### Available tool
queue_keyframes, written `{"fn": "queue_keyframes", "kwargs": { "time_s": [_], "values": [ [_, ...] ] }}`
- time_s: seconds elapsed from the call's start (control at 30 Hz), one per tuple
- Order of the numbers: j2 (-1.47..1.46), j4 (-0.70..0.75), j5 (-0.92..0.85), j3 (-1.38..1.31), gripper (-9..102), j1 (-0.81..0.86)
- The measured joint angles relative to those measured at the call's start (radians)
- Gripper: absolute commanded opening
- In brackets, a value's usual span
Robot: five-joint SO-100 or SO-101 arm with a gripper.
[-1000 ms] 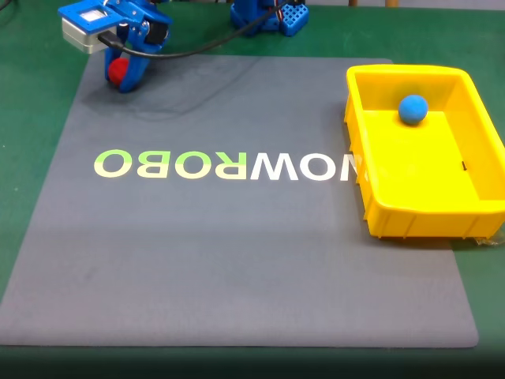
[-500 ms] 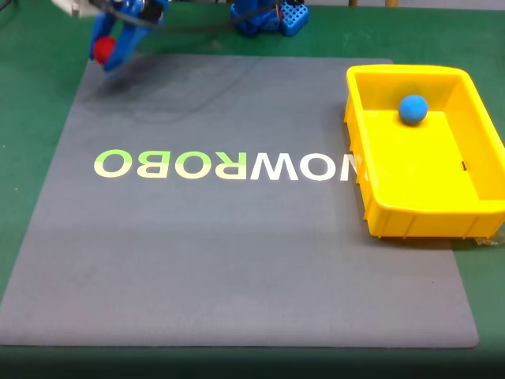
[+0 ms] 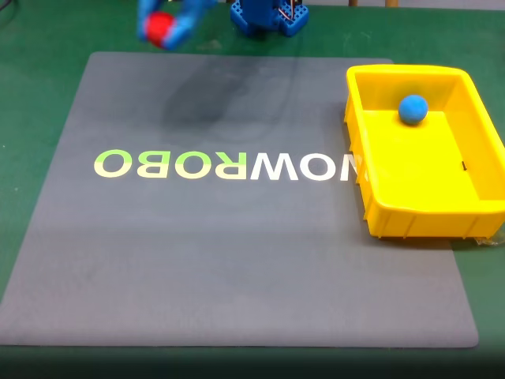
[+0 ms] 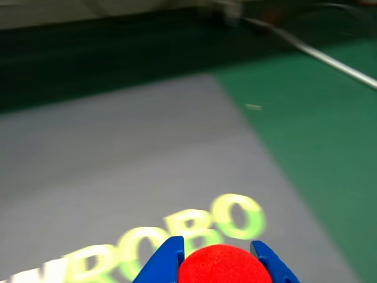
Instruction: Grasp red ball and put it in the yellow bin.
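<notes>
High above the mat's far edge, the red ball (image 3: 160,28) is held in my blue gripper (image 3: 164,30), which is shut on it and blurred by motion in the fixed view. The wrist view shows the same red ball (image 4: 224,266) at the bottom edge, squeezed between the two blue fingertips (image 4: 166,263) of the gripper (image 4: 217,259). At the right of the fixed view stands the yellow bin (image 3: 371,158), well to the right of the gripper, with a blue ball (image 3: 413,109) lying in its far part.
A grey mat (image 3: 237,260) with pale lettering (image 3: 225,165) covers the green table (image 3: 31,95). The arm's blue base (image 3: 268,16) stands at the far edge. A pale cable (image 4: 318,56) crosses the green surface in the wrist view.
The gripper has risen off the mat with the red ball and swung to the right along the far edge, toward the arm's base. The bin and blue ball have not moved.
</notes>
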Motion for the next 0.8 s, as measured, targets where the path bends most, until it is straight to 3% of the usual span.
{"fn": "queue_keyframes", "kwargs": {
  "time_s": [0.17, 0.57, 0.8],
  "values": [
    [-0.049, -0.015, 0.069, -0.069, 0, -0.192],
    [-0.310, -0.229, 0.100, -0.202, 0, -0.540],
    [-0.466, -0.252, 0.141, -0.334, 0, -0.701]
  ]
}}
